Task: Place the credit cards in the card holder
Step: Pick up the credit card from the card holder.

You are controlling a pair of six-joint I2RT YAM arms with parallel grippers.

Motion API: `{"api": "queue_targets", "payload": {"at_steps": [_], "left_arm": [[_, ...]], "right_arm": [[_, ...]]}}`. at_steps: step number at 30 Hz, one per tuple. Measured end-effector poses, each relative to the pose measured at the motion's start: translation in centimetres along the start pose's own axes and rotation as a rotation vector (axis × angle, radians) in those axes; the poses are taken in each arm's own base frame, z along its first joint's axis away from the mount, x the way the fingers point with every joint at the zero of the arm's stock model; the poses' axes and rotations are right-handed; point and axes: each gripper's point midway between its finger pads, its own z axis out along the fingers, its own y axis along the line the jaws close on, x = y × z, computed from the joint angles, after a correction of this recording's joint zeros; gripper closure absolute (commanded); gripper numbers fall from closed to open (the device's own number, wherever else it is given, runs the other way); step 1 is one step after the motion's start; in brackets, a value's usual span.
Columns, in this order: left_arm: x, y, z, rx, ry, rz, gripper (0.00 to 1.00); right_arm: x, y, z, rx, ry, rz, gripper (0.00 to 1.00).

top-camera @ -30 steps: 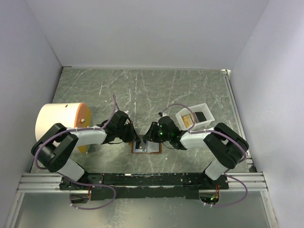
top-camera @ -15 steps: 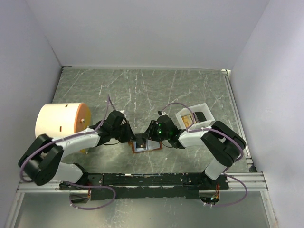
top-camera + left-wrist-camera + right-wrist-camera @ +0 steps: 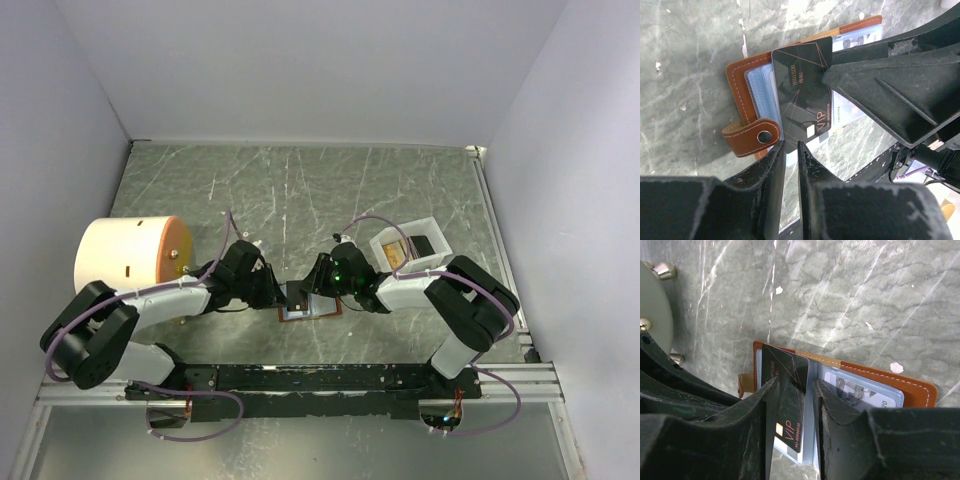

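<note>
The card holder (image 3: 740, 95) lies open on the table, brown leather with a snap strap and light-blue sleeves; it also shows in the top view (image 3: 322, 312). A black credit card (image 3: 802, 95) marked VIP rests on its sleeves, partly over the far edge. My left gripper (image 3: 789, 146) sits just short of that card's end, its jaws a narrow slit apart with nothing between them. My right gripper (image 3: 796, 384) stands open over the card holder (image 3: 875, 374), one finger over the black card (image 3: 790, 390), the other over the sleeves beside it. A pale card (image 3: 860, 390) sits in a sleeve.
A white tray (image 3: 432, 262) at the right holds a tan card (image 3: 396, 253) and a dark one (image 3: 423, 245). A large cream and orange cylinder (image 3: 125, 260) stands at the left. The arms' base rail (image 3: 300, 378) runs along the near edge.
The left jaws have parted from shut and let go of the black card, which now rests on the card holder. The left elbow dropped lower. The right gripper stayed put.
</note>
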Motion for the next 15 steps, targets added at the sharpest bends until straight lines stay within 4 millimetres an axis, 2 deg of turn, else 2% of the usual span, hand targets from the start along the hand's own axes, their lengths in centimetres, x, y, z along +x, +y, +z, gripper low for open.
{"api": "queue_targets", "payload": {"at_steps": [10,15], "left_arm": [[0.1,0.3,1.4,0.006,0.016,-0.001,0.77],[-0.1,0.1,1.5,0.013,0.014,0.002,0.82]], "right_arm": [[0.0,0.0,0.0,0.000,-0.001,0.001,0.67],[0.0,0.0,0.0,0.001,-0.002,0.000,0.67]]}}
